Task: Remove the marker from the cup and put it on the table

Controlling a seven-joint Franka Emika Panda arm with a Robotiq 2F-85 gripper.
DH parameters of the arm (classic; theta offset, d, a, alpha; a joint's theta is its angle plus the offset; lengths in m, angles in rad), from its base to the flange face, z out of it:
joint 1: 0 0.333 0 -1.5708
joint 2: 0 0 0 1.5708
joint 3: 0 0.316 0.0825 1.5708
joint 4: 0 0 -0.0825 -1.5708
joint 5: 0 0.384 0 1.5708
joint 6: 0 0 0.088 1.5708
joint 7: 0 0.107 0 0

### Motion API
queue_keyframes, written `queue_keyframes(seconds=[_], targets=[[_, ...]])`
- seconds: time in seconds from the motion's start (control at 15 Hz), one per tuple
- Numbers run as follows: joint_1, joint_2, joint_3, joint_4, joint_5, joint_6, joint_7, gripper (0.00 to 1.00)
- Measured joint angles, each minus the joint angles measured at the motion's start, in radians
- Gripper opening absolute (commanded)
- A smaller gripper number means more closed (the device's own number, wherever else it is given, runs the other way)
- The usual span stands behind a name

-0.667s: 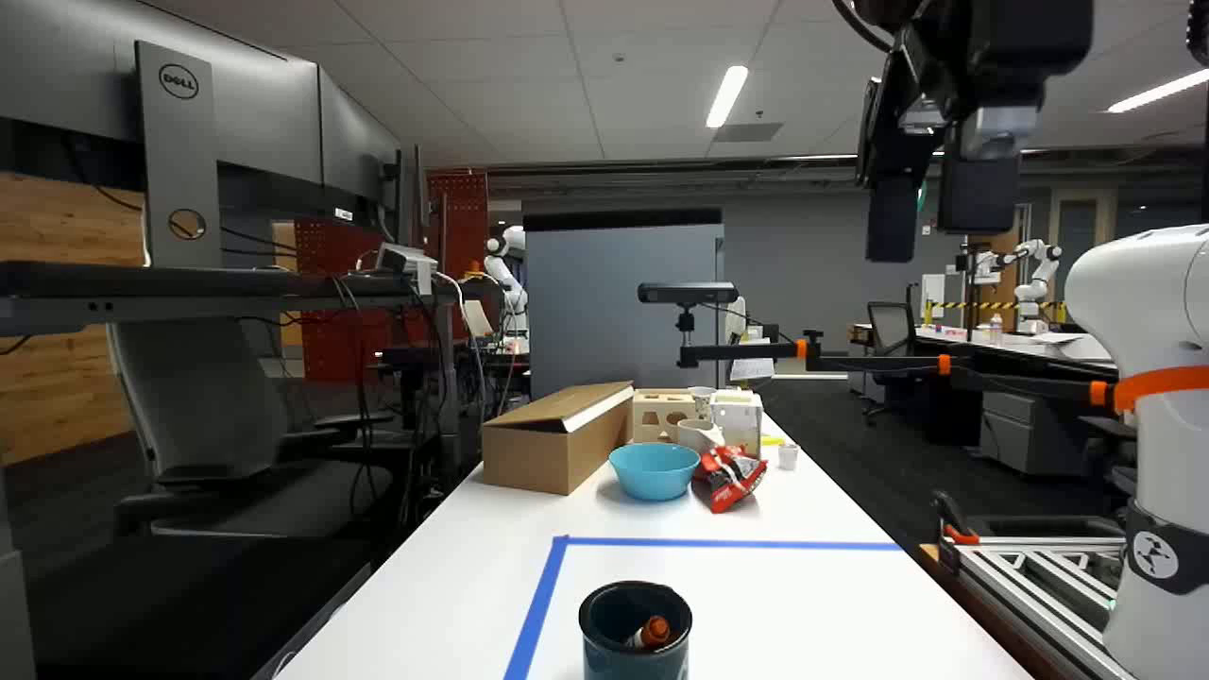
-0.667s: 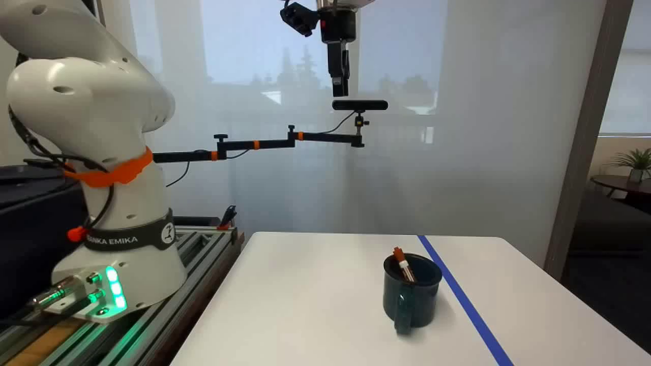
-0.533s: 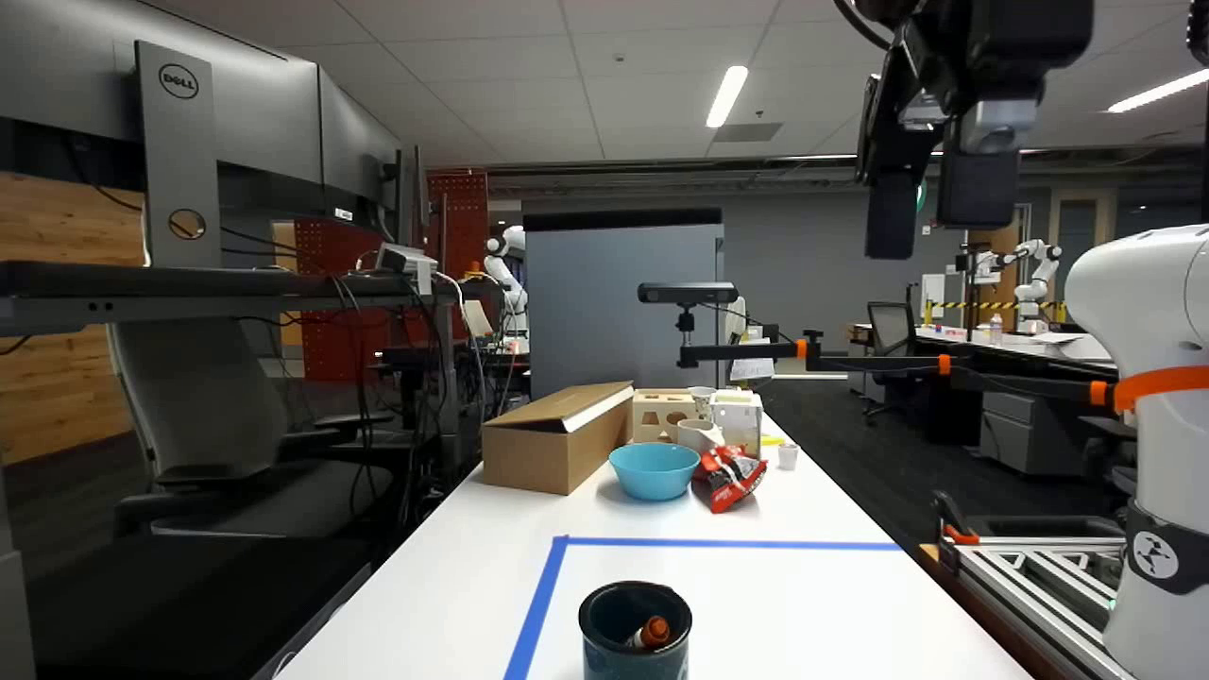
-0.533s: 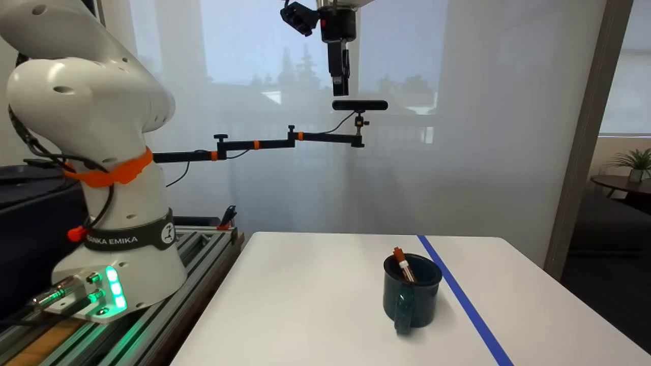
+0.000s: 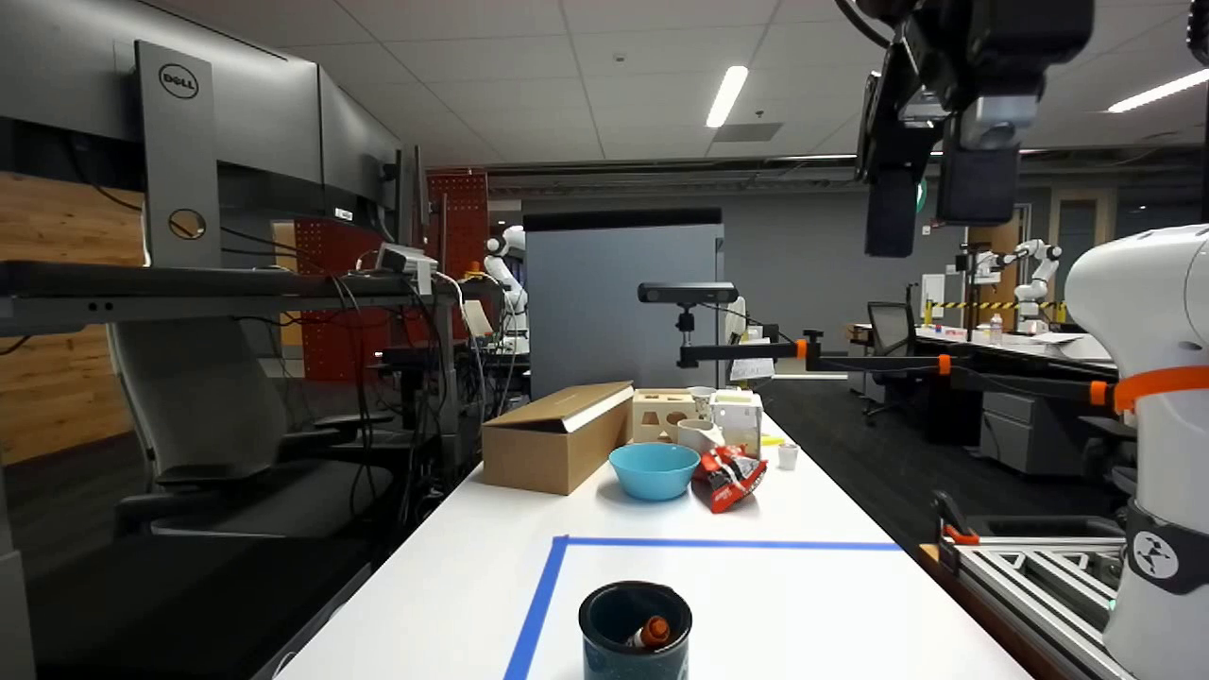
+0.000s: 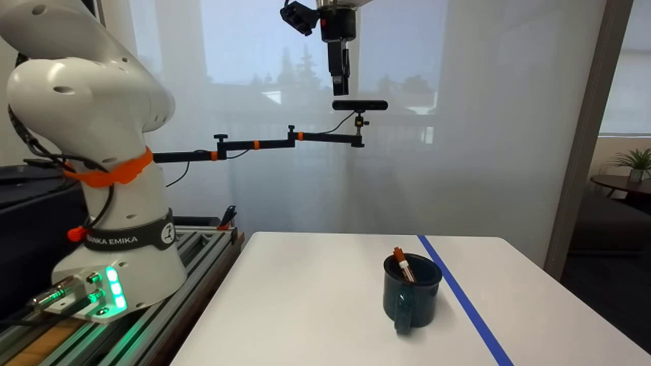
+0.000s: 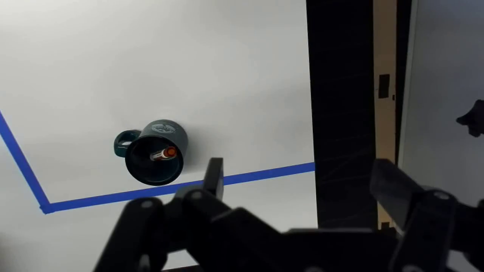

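A dark teal cup (image 6: 422, 305) stands upright on the white table (image 6: 305, 300). It also shows in an exterior view (image 5: 619, 661) and in the wrist view (image 7: 177, 134). A marker with an orange-brown cap (image 6: 404, 265) leans inside the cup, cap up. Its lower part is hidden by the cup wall. The marker also shows in an exterior view (image 5: 652, 632) and in the wrist view (image 7: 164, 153). My gripper (image 5: 935, 227) is high above the table, apart from the cup, and points down (image 6: 340, 93). In the wrist view the jaws (image 7: 297, 170) are wide apart with nothing between them.
Blue tape (image 5: 727, 543) marks lines on the table. Farther along stand a cardboard box (image 5: 557, 444), a light blue bowl (image 5: 655, 472), a red bag (image 5: 732, 480) and several small containers. A camera arm (image 6: 269, 145) reaches out behind the table. The table edge (image 7: 313, 113) shows in the wrist view.
My gripper has hardly moved. The cup and the marker have not moved.
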Motion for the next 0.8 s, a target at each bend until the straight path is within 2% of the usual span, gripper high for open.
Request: queue_keyframes(seconds=[0.8], targets=[[-0.007, 0.028, -0.017, 0.001, -0.018, 0.015, -0.01, 1.0]])
